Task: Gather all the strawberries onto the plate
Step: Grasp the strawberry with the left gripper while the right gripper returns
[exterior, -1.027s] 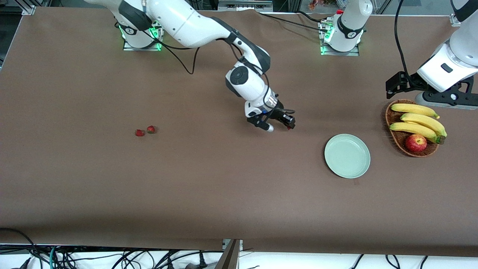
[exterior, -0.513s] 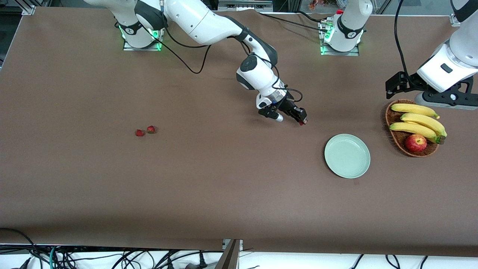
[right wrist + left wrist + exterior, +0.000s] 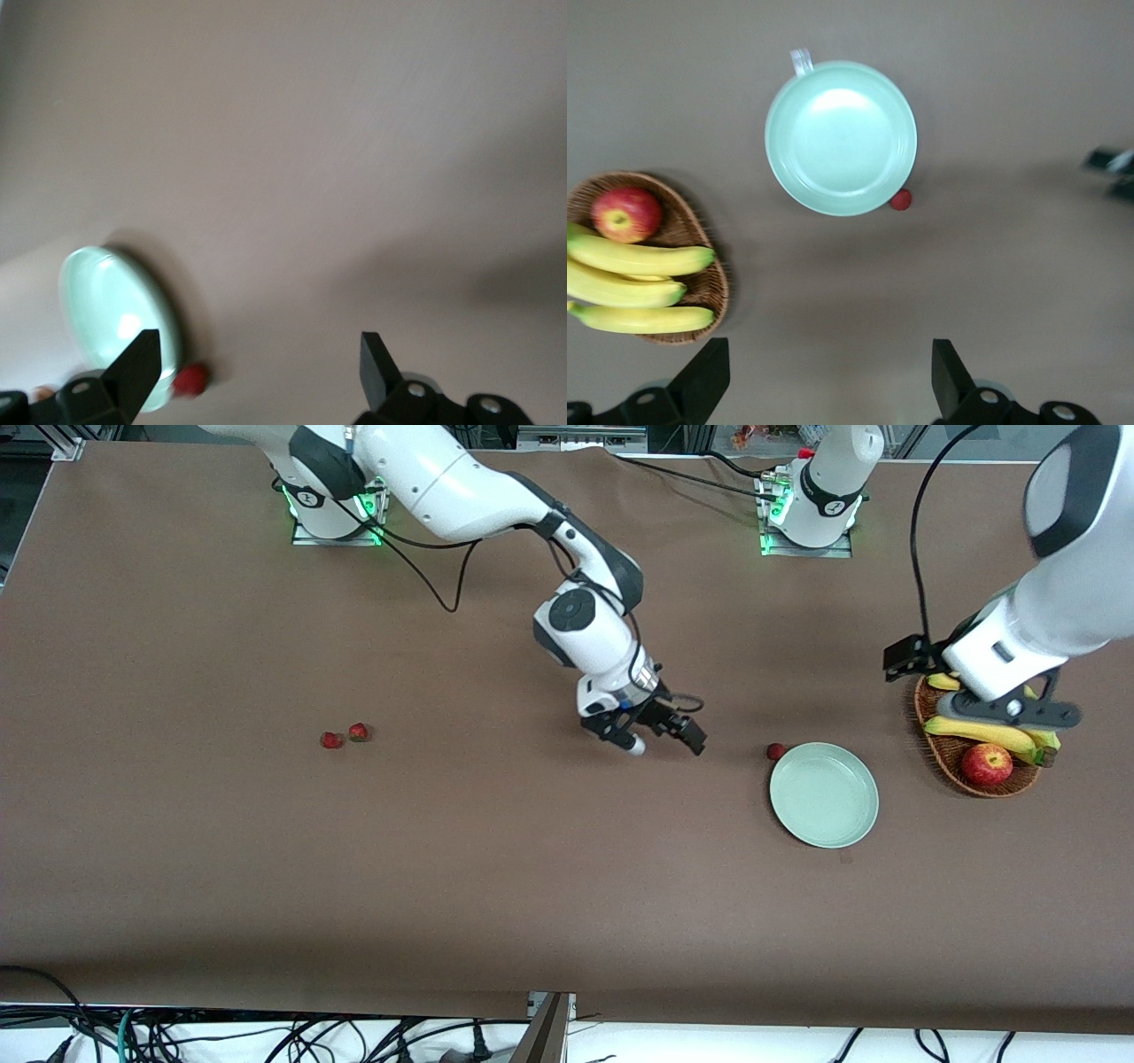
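One strawberry (image 3: 775, 751) lies on the table right against the outside of the rim of the pale mint-green plate (image 3: 824, 797), which has nothing in it. The left wrist view shows this strawberry (image 3: 900, 199) beside the plate (image 3: 842, 137). In the right wrist view the strawberry (image 3: 190, 379) is blurred next to the plate (image 3: 111, 305). Two more strawberries (image 3: 332, 740) (image 3: 358, 732) lie together toward the right arm's end. My right gripper (image 3: 666, 746) (image 3: 257, 372) is open and holds nothing, over bare table between them and the plate. My left gripper (image 3: 1010, 710) (image 3: 828, 390) is open above the basket.
A brown wicker basket (image 3: 939, 762) (image 3: 700, 274) with bananas (image 3: 974, 731) and a red apple (image 3: 987, 763) stands toward the left arm's end, beside the plate. The right gripper (image 3: 1112, 164) shows at the edge of the left wrist view.
My right gripper has opened and let go of the strawberry, which now lies at the plate's rim. That gripper has drawn back from the plate. The left arm has moved over the basket.
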`<action>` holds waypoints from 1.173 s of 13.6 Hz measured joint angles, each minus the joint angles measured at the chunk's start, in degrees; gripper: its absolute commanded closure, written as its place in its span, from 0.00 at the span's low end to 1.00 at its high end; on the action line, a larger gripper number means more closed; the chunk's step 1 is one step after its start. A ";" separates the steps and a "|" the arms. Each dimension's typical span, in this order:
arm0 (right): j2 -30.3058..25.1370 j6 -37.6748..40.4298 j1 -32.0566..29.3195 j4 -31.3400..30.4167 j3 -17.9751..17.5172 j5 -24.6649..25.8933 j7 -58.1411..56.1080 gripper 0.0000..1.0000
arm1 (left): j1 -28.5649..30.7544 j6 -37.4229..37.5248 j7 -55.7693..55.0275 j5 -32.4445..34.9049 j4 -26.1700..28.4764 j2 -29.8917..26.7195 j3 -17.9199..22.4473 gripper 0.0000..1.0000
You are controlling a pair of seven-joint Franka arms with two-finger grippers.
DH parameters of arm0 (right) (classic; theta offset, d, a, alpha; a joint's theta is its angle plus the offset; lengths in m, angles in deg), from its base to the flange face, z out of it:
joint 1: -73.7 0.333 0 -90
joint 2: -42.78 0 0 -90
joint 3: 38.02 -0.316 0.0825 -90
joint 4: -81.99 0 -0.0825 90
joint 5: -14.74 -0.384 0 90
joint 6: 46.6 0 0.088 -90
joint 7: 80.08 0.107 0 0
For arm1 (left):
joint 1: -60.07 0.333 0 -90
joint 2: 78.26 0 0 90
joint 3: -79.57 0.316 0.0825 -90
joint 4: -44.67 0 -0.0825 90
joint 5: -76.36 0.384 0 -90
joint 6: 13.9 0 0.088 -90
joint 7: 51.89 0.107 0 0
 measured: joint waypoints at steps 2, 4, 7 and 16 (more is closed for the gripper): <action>-3.72 9.55 -4.12 -1.99 0.18 0.01 -9.00 0.01 | -1.27 -3.24 -0.07 -0.08 0.72 5.54 -0.08 0.00; -8.49 16.18 -8.19 -7.47 1.30 0.02 -19.38 0.01 | -3.60 -11.07 -3.08 -0.15 3.20 9.83 -0.18 0.00; -15.53 21.26 -10.25 -19.26 7.59 0.10 -33.78 0.01 | -6.39 -23.84 -12.90 -0.15 11.24 11.44 -0.36 0.00; -25.32 13.09 -10.18 -46.73 19.70 0.23 -57.56 0.02 | -8.65 -53.93 -31.88 6.11 36.14 7.85 -0.34 0.00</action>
